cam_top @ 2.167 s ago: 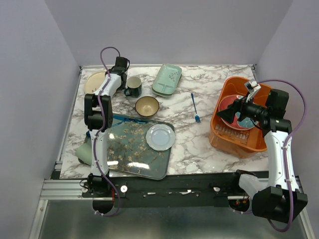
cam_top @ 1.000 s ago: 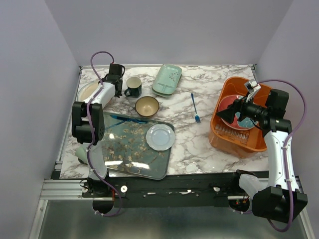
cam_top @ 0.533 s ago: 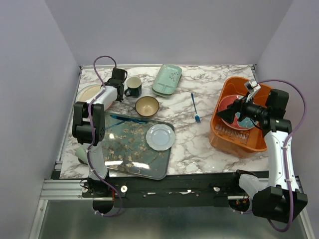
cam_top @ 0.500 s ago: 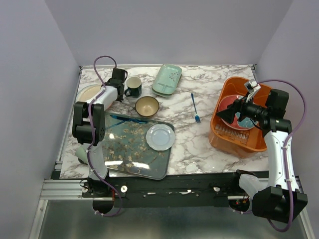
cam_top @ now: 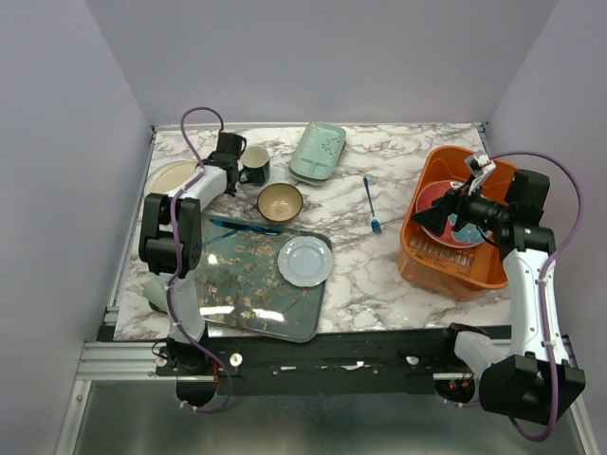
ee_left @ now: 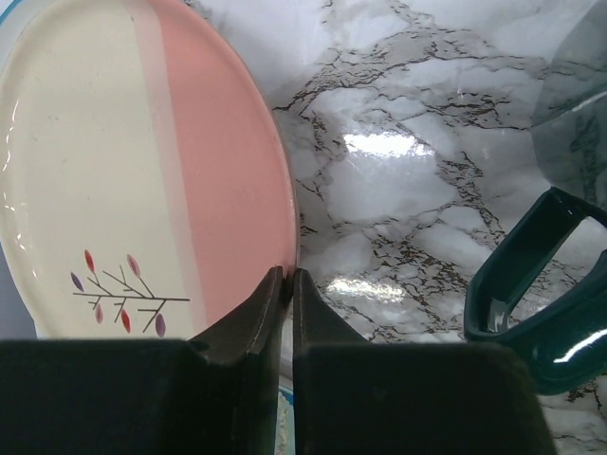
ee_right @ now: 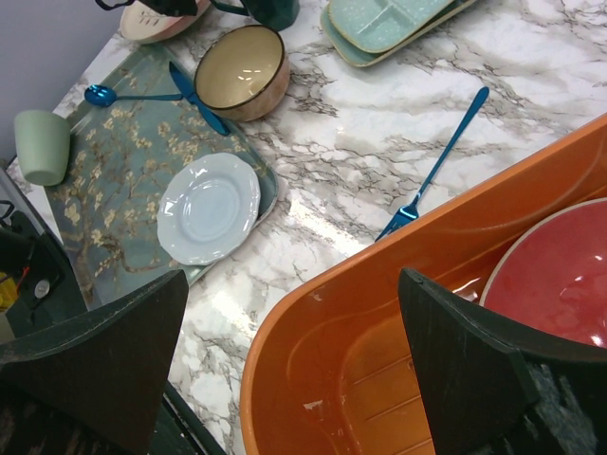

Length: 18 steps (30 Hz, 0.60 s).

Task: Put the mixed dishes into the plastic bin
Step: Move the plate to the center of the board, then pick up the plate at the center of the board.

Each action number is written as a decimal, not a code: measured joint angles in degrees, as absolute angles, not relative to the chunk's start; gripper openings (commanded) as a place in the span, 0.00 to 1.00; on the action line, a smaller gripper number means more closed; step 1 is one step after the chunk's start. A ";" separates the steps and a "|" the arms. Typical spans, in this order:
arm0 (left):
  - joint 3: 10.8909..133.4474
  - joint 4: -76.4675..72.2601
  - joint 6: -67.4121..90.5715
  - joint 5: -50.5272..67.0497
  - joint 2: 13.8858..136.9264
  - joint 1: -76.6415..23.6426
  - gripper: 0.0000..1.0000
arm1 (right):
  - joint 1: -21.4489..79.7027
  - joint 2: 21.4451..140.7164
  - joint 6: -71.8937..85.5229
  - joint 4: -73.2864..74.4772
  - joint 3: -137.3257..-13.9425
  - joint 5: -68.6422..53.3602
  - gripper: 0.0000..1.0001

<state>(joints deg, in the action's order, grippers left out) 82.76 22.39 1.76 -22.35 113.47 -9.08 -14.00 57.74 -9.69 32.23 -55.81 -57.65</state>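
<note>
Marble counter point(ee_left: 379, 180): your left pincer point(ee_left: 285, 284), closed on rim of cream-and-pink plate point(ee_left: 142, 161) lying ten o'clock; mug point(ee_left: 560, 351) three o'clock.

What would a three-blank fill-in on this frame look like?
The right gripper hovers open over the ___ plastic bin.
The pale plate sits on the floral ___.
The blue ___ lies on the marble between the mint dish and the bin.
Missing: orange, tray, fork.
</note>
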 measured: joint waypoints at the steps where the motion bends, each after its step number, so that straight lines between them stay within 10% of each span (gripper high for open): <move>1: 82.59 22.20 1.85 -22.70 113.47 -9.17 0.23 | -14.00 57.74 -9.69 32.23 -55.81 -57.67 1.00; 18: 75.94 16.34 1.96 -32.36 113.47 -10.63 0.47 | -14.00 57.74 -9.69 32.25 -55.81 -57.98 1.00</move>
